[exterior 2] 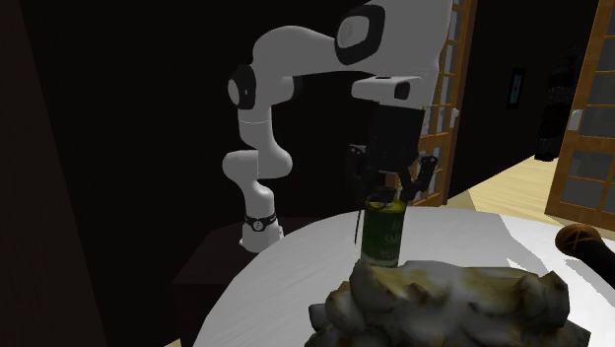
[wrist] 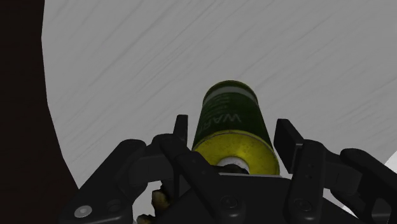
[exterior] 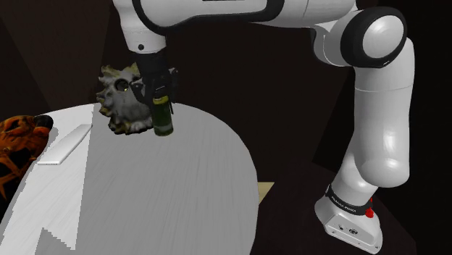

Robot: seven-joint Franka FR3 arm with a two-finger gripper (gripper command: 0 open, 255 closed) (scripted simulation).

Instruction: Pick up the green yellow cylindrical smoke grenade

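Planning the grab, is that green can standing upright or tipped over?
Upright: the smoke grenade stands on its base on the table.

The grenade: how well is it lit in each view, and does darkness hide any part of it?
Shoulder view: the grenade is dim, dark green against the paler table. Second exterior view: its label is dim before the pale tabletop. Wrist view: evenly lit, its yellow top bright.

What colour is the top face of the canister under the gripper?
Yellow; the canister is dark green below it. The wrist view shows it best.
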